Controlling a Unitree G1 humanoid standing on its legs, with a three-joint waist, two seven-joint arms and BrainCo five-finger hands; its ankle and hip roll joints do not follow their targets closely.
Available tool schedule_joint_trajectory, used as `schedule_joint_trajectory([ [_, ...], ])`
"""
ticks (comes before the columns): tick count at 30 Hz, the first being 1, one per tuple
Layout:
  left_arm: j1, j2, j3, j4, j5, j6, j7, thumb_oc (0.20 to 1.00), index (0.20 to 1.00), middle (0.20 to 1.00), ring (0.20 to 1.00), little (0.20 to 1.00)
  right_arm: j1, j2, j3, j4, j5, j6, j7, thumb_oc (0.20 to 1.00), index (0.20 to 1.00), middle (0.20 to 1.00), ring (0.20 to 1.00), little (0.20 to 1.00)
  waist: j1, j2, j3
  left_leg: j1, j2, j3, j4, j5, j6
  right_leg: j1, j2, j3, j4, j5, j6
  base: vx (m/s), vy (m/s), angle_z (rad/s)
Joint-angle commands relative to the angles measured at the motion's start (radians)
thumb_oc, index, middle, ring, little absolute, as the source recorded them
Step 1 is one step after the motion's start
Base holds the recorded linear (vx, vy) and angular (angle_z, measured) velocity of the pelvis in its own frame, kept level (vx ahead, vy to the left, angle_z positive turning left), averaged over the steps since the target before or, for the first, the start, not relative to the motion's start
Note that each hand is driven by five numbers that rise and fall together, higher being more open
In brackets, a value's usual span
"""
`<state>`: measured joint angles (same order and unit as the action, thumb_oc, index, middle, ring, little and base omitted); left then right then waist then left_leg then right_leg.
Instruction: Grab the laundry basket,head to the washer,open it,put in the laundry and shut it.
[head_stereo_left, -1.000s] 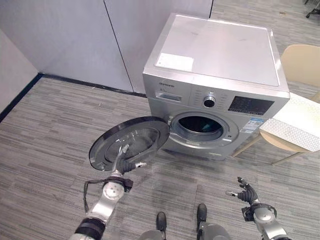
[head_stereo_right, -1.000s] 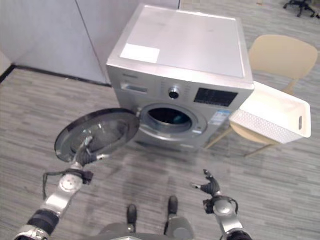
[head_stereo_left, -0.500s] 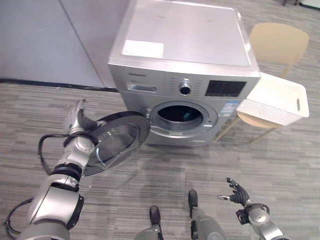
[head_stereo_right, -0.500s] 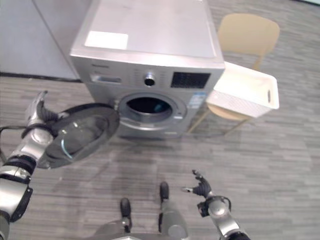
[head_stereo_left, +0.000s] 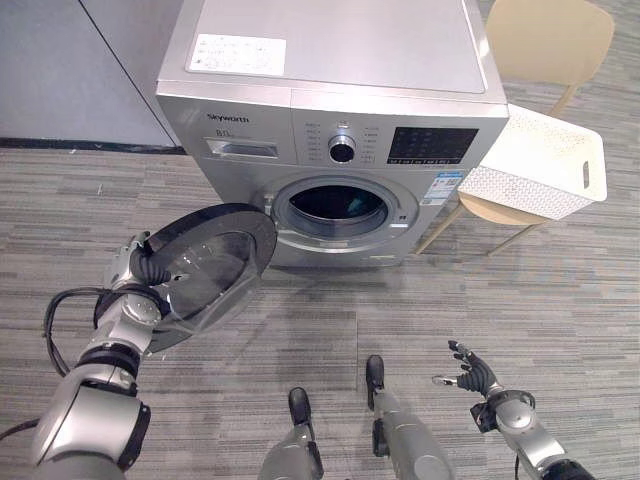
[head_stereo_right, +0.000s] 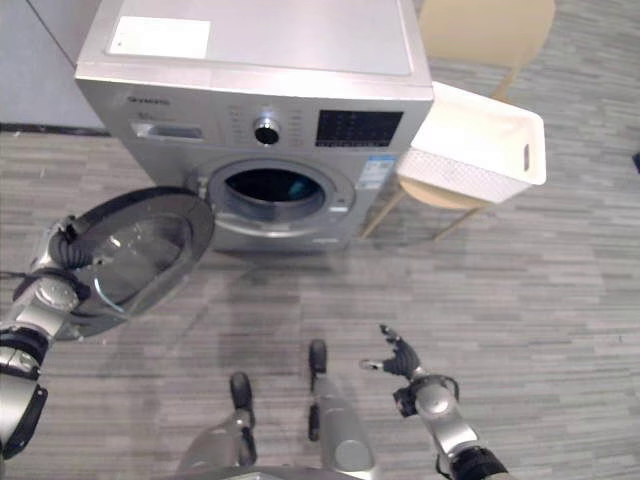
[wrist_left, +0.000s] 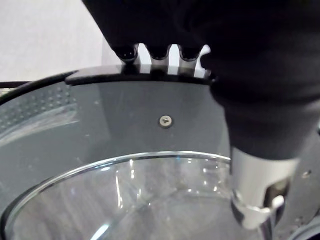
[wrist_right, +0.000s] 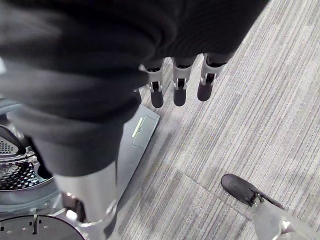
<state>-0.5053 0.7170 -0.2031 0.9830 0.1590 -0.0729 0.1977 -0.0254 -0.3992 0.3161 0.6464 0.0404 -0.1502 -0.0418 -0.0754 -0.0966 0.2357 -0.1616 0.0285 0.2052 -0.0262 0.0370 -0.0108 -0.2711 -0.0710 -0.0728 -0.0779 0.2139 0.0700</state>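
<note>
The silver washer (head_stereo_left: 330, 60) stands ahead with its round door (head_stereo_left: 215, 262) swung wide to the left. Its drum (head_stereo_left: 338, 205) is dark, with a bit of teal cloth showing inside. My left hand (head_stereo_left: 140, 275) sits at the door's outer edge. In the left wrist view its fingers (wrist_left: 151, 52) hook over the dark door rim (wrist_left: 100, 80) and its thumb (wrist_left: 257, 195) lies on the inner face by the glass. The white laundry basket (head_stereo_left: 540, 165) rests on a tan chair (head_stereo_left: 545, 40) right of the washer. My right hand (head_stereo_left: 472, 376) hangs open low on the right, holding nothing.
A grey wall panel (head_stereo_left: 60, 70) runs behind and left of the washer. Striped grey floor (head_stereo_left: 520, 290) spreads in front of the washer and to the right. The chair's legs (head_stereo_left: 440, 230) stand close to the washer's right front corner.
The whole view has shifted. My left hand has come down from behind the door's far edge, and its open fingers now reach over the rim. The right hand stays low and open.
</note>
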Motion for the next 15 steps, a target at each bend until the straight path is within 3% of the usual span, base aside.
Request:
schedule_joint_trajectory([
  [1,0.100,-0.137,-0.009,-0.149,-0.111,-0.052,-0.032,1.000,1.000,1.000,1.000,1.000,-0.004,-0.015,-0.019,-0.006,-0.019,-0.015,-0.016,1.000,1.000,1.000,1.000,1.000,0.016,0.022,-0.022,-0.051,-0.029,-0.058,0.033,-0.025,0.011,0.043,-0.019,0.004,0.126,-0.168,0.075,0.04,-0.022,0.19],
  [5,0.276,-0.318,-0.047,-0.452,-0.274,-0.081,-0.100,1.000,1.000,1.000,1.000,1.000,0.014,0.006,-0.047,-0.010,-0.047,0.012,-0.020,1.000,1.000,1.000,1.000,1.000,0.031,0.044,-0.038,-0.012,-0.038,-0.069,0.010,-0.026,0.013,0.076,-0.017,-0.007,0.118,-0.182,0.067,0.07,-0.048,0.22],
  [7,0.297,-0.357,-0.099,-0.531,-0.331,-0.089,-0.144,1.000,1.000,1.000,1.000,1.000,0.019,0.011,-0.045,-0.010,-0.055,0.017,-0.019,1.000,1.000,1.000,1.000,1.000,0.029,0.048,-0.045,0.002,-0.039,-0.069,0.009,-0.031,0.014,0.087,-0.016,-0.004,0.113,-0.184,0.066,0.07,-0.067,0.21],
  [13,0.131,-0.453,-0.254,-0.588,-0.436,-0.077,-0.164,1.000,1.000,1.000,1.000,1.000,0.010,0.015,-0.016,-0.038,-0.057,0.027,-0.027,1.000,1.000,1.000,1.000,1.000,-0.007,0.058,-0.038,0.014,-0.035,-0.045,0.003,-0.035,0.017,0.083,-0.010,0.022,0.105,-0.179,0.067,0.03,-0.043,-0.06],
  [15,0.086,-0.468,-0.265,-0.573,-0.460,-0.079,-0.152,1.000,1.000,1.000,1.000,1.000,0.001,0.011,-0.008,-0.044,-0.056,0.029,-0.028,1.000,1.000,1.000,1.000,1.000,-0.018,0.059,-0.040,0.006,-0.034,-0.036,-0.002,-0.031,0.018,0.068,-0.008,0.033,0.102,-0.172,0.067,0.00,-0.004,-0.22],
])
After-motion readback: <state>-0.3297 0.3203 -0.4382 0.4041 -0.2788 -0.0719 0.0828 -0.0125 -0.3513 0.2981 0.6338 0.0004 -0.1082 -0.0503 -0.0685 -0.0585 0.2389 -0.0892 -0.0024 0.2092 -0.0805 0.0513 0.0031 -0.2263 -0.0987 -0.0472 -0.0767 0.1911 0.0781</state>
